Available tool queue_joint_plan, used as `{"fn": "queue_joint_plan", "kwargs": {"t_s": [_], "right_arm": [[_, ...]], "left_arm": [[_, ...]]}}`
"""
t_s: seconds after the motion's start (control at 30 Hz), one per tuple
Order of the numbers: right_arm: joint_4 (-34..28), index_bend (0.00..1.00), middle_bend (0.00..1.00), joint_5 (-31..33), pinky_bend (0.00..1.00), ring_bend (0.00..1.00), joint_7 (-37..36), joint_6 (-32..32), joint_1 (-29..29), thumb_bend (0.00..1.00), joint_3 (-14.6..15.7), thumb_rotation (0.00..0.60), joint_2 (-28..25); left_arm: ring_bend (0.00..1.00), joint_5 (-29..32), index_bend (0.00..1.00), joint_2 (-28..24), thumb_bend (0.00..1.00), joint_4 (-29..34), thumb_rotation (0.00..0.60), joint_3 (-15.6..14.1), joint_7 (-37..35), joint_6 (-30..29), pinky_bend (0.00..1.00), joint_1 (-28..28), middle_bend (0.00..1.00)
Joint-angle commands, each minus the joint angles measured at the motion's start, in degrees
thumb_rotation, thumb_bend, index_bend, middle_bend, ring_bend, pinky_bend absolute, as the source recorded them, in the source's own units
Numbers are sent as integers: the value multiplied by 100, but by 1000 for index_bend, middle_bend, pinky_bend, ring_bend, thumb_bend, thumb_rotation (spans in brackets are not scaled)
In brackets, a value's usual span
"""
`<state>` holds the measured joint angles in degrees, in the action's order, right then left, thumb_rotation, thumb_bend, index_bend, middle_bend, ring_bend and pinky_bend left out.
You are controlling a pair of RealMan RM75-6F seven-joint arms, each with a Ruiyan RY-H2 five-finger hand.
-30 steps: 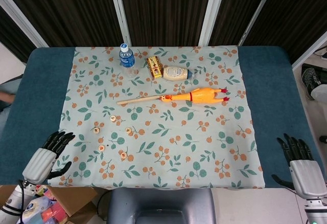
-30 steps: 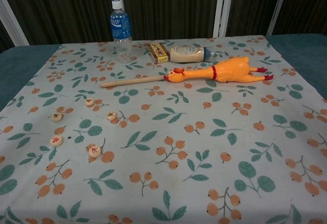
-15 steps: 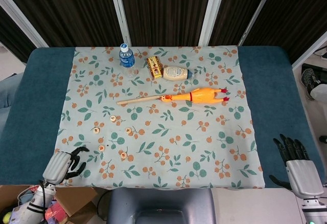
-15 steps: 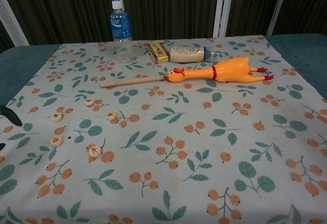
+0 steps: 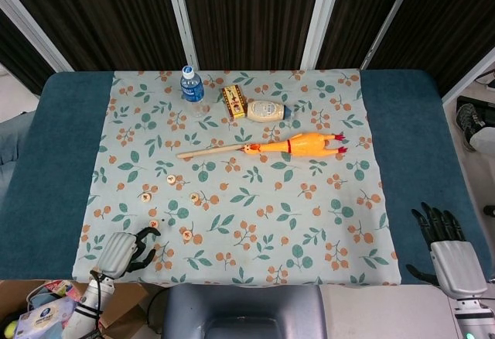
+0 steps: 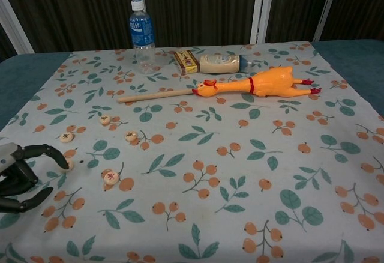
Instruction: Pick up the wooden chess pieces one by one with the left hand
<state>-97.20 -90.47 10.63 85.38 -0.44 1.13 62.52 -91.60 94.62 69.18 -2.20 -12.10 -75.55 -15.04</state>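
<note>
Now in over the near left corner of the floral cloth point(image 5: 232, 223): left hand point(image 5: 124, 252), fingers point(image 6: 42, 152) curled like a claw, tips reaching the nearest of the wooden chess pieces point(image 6: 111, 178), nothing visibly held, where half a second earlier still off beside that corner. Still lying loose in their cluster on the cloth's left side, short of the wooden stick point(image 5: 209, 152): all pieces, so first pick likely imminent. Idle off the cloth's near right corner above the table point(image 5: 421, 122): right hand point(image 5: 447, 252), fingers spread, empty.
</note>
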Motion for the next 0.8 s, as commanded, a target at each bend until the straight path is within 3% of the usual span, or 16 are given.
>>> {"fn": "queue_joint_plan", "kwargs": {"t_s": [0.03,0.8], "right_arm": [[0,0,0,1,0,0,-1,1,1,133,0,600,1],[-13,0,0,1,0,0,-84,25,1,133,3,600,-34]], "left_arm": [[1000,105,372,153,428,-21,600,59,140,146,1000,-75,1000],[1000,364,379,994,412,-328,600,343,710,436,1000,-405,1000]]}}
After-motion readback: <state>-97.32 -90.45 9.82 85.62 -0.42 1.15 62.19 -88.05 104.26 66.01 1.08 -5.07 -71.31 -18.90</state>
